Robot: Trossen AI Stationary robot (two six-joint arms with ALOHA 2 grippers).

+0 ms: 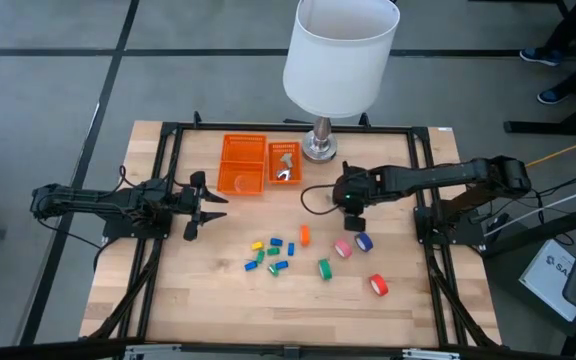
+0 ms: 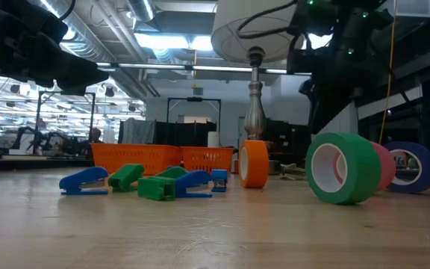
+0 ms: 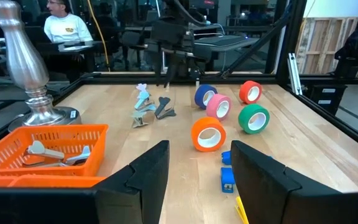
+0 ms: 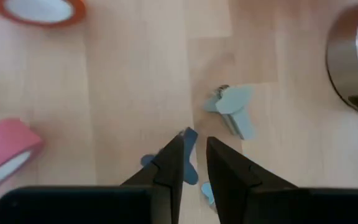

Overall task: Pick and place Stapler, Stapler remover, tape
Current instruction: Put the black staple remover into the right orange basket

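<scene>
Lying nearest on the counter [image 1: 208, 290] are loose tape rolls [image 1: 325, 268] and small staplers [image 1: 271, 252]. Farther back, the right claw [image 4: 194, 152] hovers near a staple remover [image 4: 190, 163]. The left claw [image 1: 200, 205] hangs released beside the orange basket [image 1: 241, 165].

The left arm lies stretched in from its own side, and its hand [image 1: 200, 203] waits level above the surface with both fingers [image 3: 143, 180] spread wide and nothing between them. The right arm reaches across from the opposite side, wrist bent downward, its hand [image 4: 194, 163] lowered close to the surface, fingers drawn near together with a narrow gap.
</scene>
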